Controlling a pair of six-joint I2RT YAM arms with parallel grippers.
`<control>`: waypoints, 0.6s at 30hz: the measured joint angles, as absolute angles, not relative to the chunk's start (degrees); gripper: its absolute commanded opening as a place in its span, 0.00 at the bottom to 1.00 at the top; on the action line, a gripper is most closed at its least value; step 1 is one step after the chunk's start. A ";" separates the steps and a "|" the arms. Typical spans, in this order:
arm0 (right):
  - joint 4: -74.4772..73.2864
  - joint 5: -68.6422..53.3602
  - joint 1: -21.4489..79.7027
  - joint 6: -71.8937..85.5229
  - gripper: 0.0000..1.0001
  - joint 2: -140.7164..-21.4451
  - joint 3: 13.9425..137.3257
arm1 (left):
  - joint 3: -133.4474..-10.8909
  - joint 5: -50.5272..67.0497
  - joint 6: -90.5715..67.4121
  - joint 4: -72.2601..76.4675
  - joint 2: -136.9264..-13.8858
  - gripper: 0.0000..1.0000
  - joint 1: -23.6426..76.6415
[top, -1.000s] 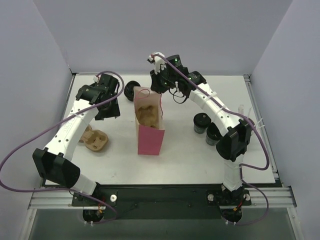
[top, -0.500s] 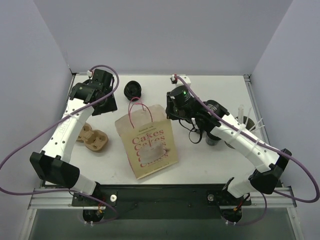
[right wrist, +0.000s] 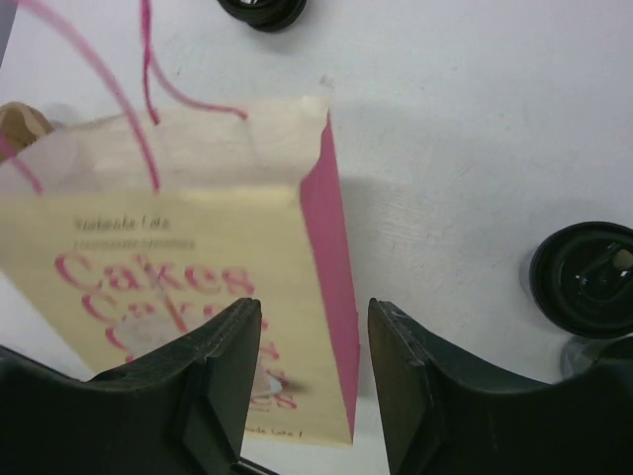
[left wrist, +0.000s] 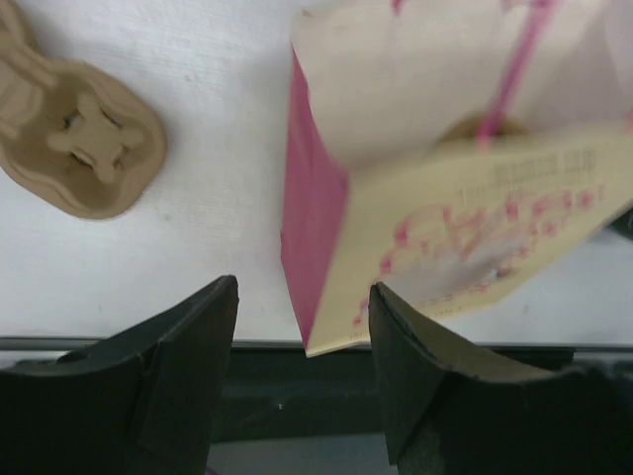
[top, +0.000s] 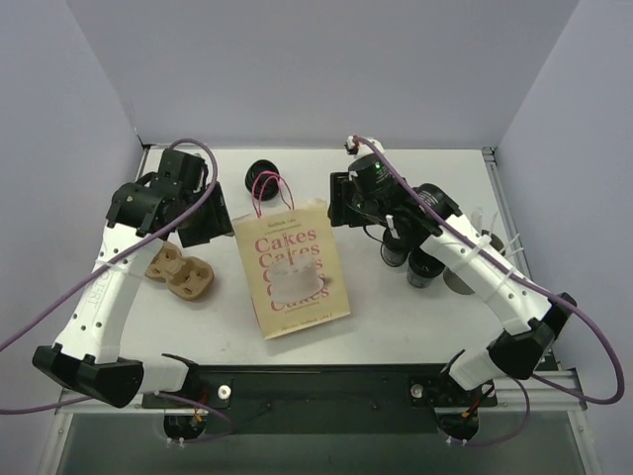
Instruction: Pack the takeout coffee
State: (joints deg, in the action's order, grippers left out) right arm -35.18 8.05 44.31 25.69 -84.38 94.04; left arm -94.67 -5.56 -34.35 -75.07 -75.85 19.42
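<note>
Left jaws spread, empty, just beside the bag's [top: 292, 272] far-left corner. Right jaws spread, empty, above its far-right corner. Bag stands upright mid-tabletop [top: 396, 322], "Cakes" face to the front. A stack of black lids lies near the far edge. Cups stand toward the right edge, all outside the bag.

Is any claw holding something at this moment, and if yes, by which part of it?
Nothing is held. The left claw and the right claw both stand open, with the standing paper bag between them, ungripped.
</note>
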 measured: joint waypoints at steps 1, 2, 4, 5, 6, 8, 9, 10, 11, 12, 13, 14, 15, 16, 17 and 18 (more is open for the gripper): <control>-35.18 6.74 44.23 25.32 0.45 -85.23 94.04 | -93.38 -4.19 -34.33 -74.17 -75.33 0.66 19.53; -35.18 5.23 44.21 24.88 0.44 -86.43 94.08 | -91.26 -2.87 -34.33 -73.14 -74.52 0.65 19.75; -35.05 2.42 44.25 23.92 0.44 -89.30 94.08 | -86.87 -0.45 -34.35 -72.31 -73.52 0.65 20.03; -35.09 1.52 44.25 23.59 0.44 -90.87 94.08 | -85.56 0.36 -34.39 -72.55 -73.63 0.65 20.12; -35.09 0.80 44.25 23.31 0.45 -92.29 94.11 | -85.14 0.60 -34.50 -72.84 -74.28 0.65 20.21; -35.33 -0.38 44.12 22.87 0.45 -94.65 94.48 | -85.34 0.23 -35.03 -72.64 -75.77 0.65 20.21; -35.59 -0.93 43.83 22.57 0.45 -95.48 95.09 | -85.58 -0.54 -35.35 -72.60 -76.27 0.65 20.21; -35.59 -2.04 43.38 22.31 0.46 -96.38 96.14 | -85.76 -1.45 -35.55 -72.49 -76.49 0.65 20.18; -35.51 -3.14 42.63 21.98 0.47 -97.41 97.60 | -85.82 -2.68 -35.73 -72.34 -76.51 0.65 20.16; -35.14 -4.49 41.67 21.65 0.48 -98.35 99.22 | -86.00 -3.95 -35.90 -72.29 -76.42 0.65 20.08; -34.48 -5.89 40.51 21.32 0.49 -99.33 100.79 | -86.02 -5.23 -36.05 -71.96 -76.31 0.65 19.94; -33.71 -7.05 39.29 20.95 0.49 -100.40 102.35 | -86.02 -6.50 -36.25 -71.68 -76.18 0.65 19.68; -33.08 -7.92 38.15 20.64 0.49 -101.62 103.96 | -86.02 -7.62 -36.45 -71.37 -76.09 0.65 19.38; -32.45 -8.64 36.99 20.14 0.49 -103.13 105.62 | -86.02 -8.67 -36.67 -71.09 -76.07 0.65 19.09; -31.88 -9.37 35.94 19.70 0.49 -104.90 107.37 | -86.02 -9.43 -36.80 -70.83 -76.05 0.65 18.87; -31.66 -10.13 35.03 19.29 0.50 -106.89 109.43 | -86.02 -10.00 -36.86 -70.61 -76.05 0.65 18.68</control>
